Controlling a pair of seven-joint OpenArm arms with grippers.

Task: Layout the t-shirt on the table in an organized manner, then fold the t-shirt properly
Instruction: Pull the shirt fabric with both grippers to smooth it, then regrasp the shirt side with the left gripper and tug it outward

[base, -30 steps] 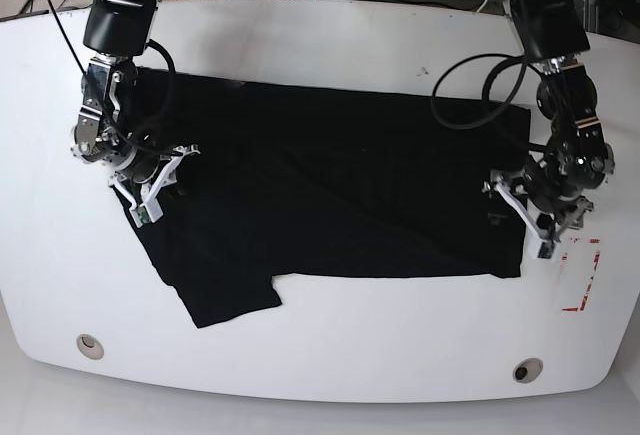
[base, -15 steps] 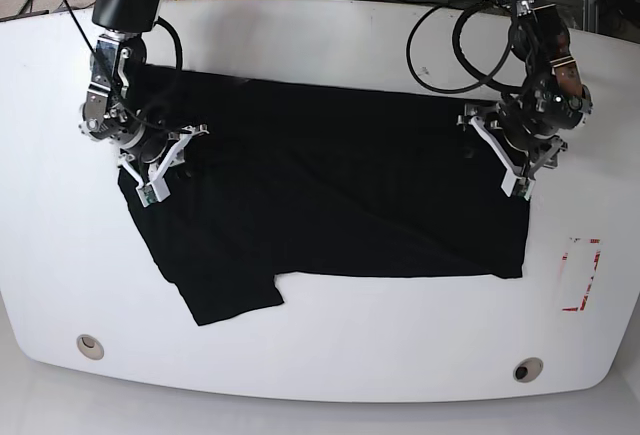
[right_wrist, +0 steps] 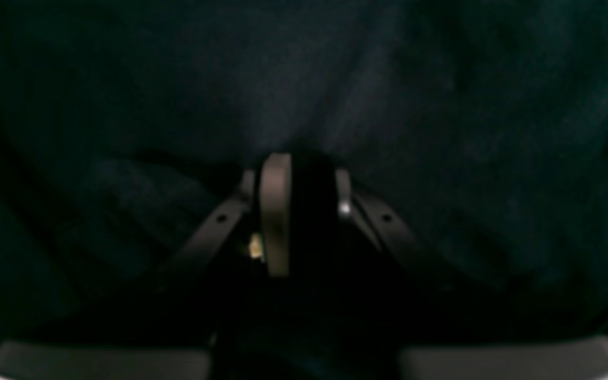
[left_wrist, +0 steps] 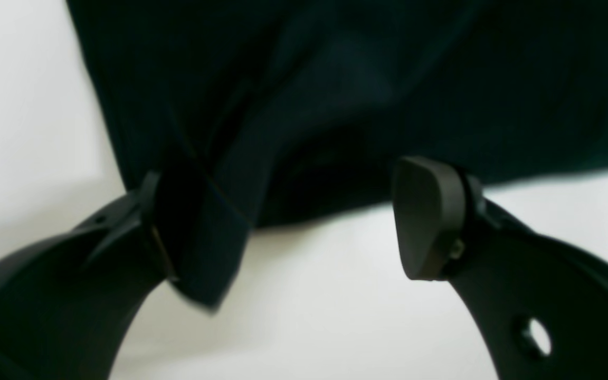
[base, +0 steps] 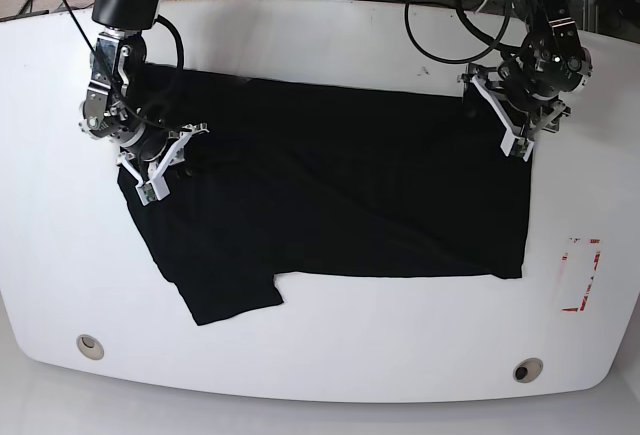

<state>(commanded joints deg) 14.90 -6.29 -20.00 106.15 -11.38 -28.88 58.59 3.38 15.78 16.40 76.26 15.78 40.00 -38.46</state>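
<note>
The black t-shirt (base: 340, 195) lies spread across the middle of the white table (base: 350, 355), with one sleeve sticking out at the front left. My left gripper (base: 497, 115) is at the shirt's far right corner. In the left wrist view it (left_wrist: 304, 232) stands open over the t-shirt (left_wrist: 335, 79) edge, and a fabric fold rests against one finger (left_wrist: 177, 232). My right gripper (base: 165, 160) is on the shirt's left end. In the right wrist view its (right_wrist: 309, 211) fingers are close together, pinching dark t-shirt (right_wrist: 441, 105) fabric.
A red tape rectangle (base: 580, 275) marks the table right of the shirt. Two metal-ringed holes (base: 90, 345) (base: 527, 369) sit near the front edge. Cables hang behind the table's far edge. Bare table (left_wrist: 335, 316) shows below the left gripper.
My left gripper has moved from the shirt's front right edge back to its far right corner. The right gripper shifted slightly toward the far side. The shirt's outline is nearly unchanged.
</note>
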